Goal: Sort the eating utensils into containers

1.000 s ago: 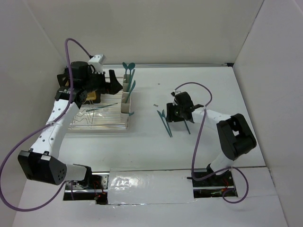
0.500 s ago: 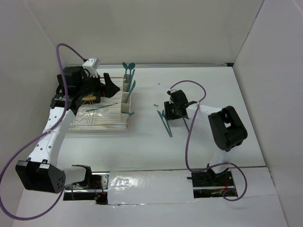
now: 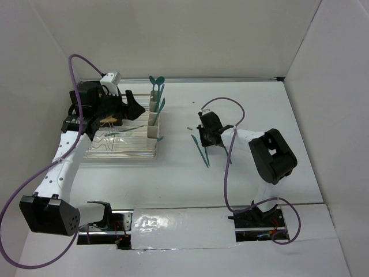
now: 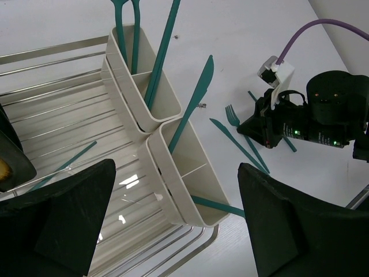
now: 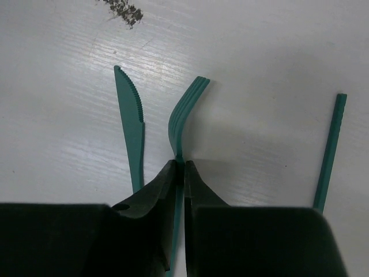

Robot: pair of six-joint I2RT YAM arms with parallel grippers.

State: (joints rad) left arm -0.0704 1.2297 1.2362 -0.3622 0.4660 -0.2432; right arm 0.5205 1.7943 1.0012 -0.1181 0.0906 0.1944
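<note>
My right gripper [image 5: 184, 167] is shut on the neck of a teal fork [image 5: 183, 109] that rests on the white table. A teal knife [image 5: 134, 127] lies just left of it and another teal handle [image 5: 330, 151] to the right. In the top view the right gripper [image 3: 203, 137] is over these loose utensils [image 3: 203, 153]. My left gripper [image 4: 179, 225] is open and empty above the cream-white containers [image 4: 151, 86], which hold several teal utensils [image 4: 193, 98]. In the top view the left gripper [image 3: 135, 104] hovers left of the containers [image 3: 153, 118].
The containers hang on the right end of a clear wire dish rack [image 3: 121, 147]. One teal utensil [image 4: 63, 166] lies inside the rack. A dark plate with an orange centre [image 3: 112, 118] stands in its back left. White walls enclose the table.
My right gripper has lowered a little over the loose utensils. My left wrist shifted slightly a second ago and has since barely moved.
</note>
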